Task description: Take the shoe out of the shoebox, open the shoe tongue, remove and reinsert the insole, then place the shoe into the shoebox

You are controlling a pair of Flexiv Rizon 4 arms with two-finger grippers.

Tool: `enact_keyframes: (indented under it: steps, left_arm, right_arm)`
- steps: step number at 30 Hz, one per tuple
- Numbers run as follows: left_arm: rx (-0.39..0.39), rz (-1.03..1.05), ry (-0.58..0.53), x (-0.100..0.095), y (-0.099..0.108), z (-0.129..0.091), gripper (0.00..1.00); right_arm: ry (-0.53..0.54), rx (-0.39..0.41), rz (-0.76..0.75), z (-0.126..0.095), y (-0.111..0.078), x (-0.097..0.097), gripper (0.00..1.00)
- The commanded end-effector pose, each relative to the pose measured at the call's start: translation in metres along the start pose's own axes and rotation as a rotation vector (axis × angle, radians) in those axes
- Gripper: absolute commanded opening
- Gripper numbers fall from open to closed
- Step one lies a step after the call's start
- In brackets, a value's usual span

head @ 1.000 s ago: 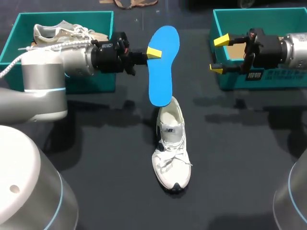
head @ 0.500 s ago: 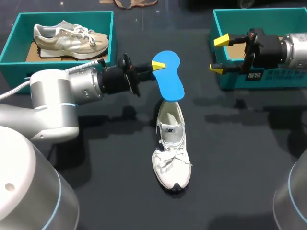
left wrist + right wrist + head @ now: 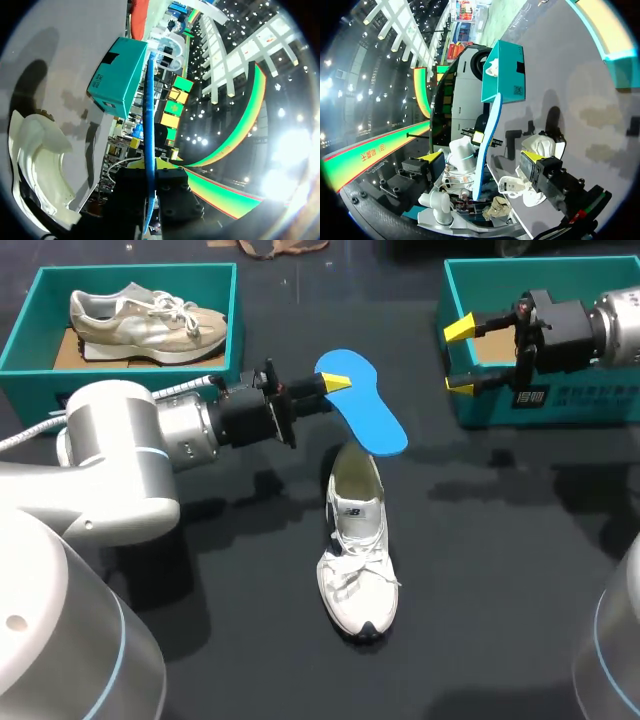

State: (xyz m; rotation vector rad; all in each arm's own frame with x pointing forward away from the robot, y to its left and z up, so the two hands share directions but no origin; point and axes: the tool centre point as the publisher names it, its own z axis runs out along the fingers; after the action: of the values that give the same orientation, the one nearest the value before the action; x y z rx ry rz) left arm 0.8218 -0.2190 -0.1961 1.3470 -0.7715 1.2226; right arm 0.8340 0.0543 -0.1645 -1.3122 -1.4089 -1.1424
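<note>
My left gripper is shut on one end of the blue insole, holding it in the air. The insole's free end slants out over the heel opening of the white shoe, which stands on the dark table at the middle. In the left wrist view the insole shows edge-on between the fingers, with the white shoe beside and below. My right gripper is open and holds nothing, at the near left corner of the right teal shoebox. In the right wrist view the insole and shoe lie ahead.
A second teal shoebox at the back left holds a beige shoe. The right shoebox shows a cardboard floor. Dark table surface lies bare in front of and to both sides of the white shoe.
My left arm has come down and turned the insole from standing tall to slanting lower, its free end swinging right over the shoe's heel. The right gripper has barely shifted.
</note>
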Motion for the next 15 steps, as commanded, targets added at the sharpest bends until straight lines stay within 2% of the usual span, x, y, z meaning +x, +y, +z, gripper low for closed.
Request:
enact_keyframes:
  steps: [1, 10, 15]
  left_arm:
    - [0.015, 0.021, -0.028, 0.001, 0.001, 0.0, 0.0]
    - [-0.019, 0.061, -0.079, -0.001, -0.001, -0.002, 0.0]
    - [-0.019, 0.061, -0.079, -0.001, -0.001, -0.002, 0.0]
  right_arm:
    - [-0.103, 0.003, 0.002, -0.001, -0.005, 0.01, 1.0]
    - [-0.282, 0.024, 0.008, -0.001, -0.01, 0.016, 1.0]
    - [-0.424, 0.025, 0.033, 0.003, -0.012, 0.025, 1.0]
